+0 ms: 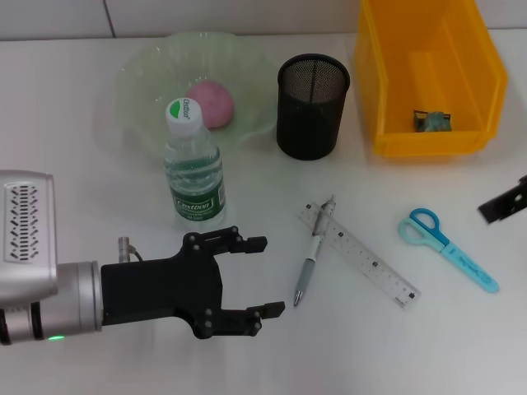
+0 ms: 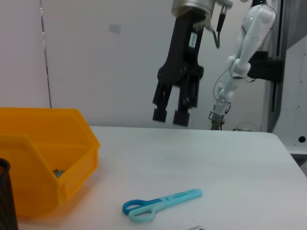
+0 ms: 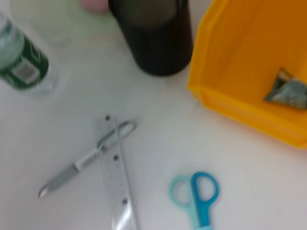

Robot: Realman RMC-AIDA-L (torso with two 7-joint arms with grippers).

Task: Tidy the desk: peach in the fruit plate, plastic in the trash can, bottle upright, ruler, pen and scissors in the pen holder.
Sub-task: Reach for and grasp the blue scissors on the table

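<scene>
Left gripper (image 1: 268, 276) hovers released above the counter (image 1: 99, 206); pen (image 1: 313, 253) lies across the ruler (image 1: 359, 254) just beyond its fingertips, upright bottle (image 1: 193, 164) beside it. Right gripper (image 2: 173, 114) hangs released above the scissors (image 2: 160, 204)

The surface (image 1: 99, 206) is looking white, smooth and matt. The holder (image 1: 312, 105) is showing as black wire mesh. The bin (image 1: 387, 74) is reading as glossy yellow plastic, the plate (image 1: 140, 74) as translucent pale green, the bottle (image 1: 193, 169) as clear plastic under a white cap. The ruler (image 1: 362, 257) is looking transparent, and the scissors (image 1: 449, 247) are showing smooth blue plastic handles.
</scene>
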